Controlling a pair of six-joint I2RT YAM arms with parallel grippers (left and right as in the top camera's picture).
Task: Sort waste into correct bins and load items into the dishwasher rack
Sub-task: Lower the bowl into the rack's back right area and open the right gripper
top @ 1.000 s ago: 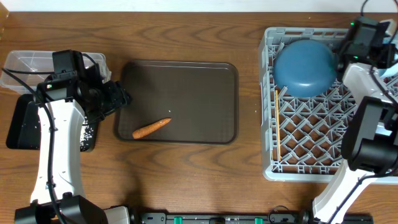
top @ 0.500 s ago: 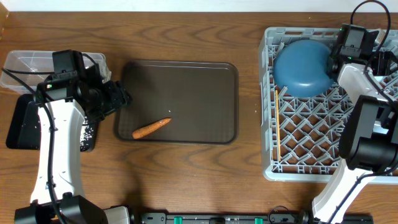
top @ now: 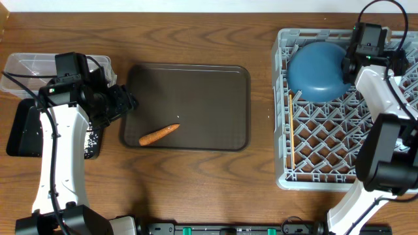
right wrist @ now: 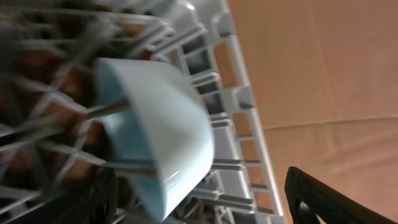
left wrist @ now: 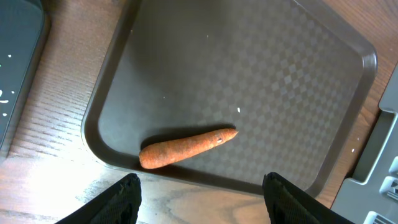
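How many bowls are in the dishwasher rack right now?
2. The large dark blue bowl sits in the far-left corner of the rack; the small light blue bowl lies tilted among pegs by a side wall. Others may be hidden.

Black tray (top: 19, 134) half hidden beneath the left arm (top: 60, 153)

The work surface is 1 wooden table (top: 196, 189), mid-brown, with dark grain running left to right in the overhead view. Along its far edge lies a narrow pale strip (top: 163, 5); whether this is wall or floor cannot be told. At the near edge, a black rail (top: 228, 229) with small green parts runs along the table. Lighting is even, and shadows on the wood are short and soft. The left wrist view shows the same grain, paler, with a slight sheen.
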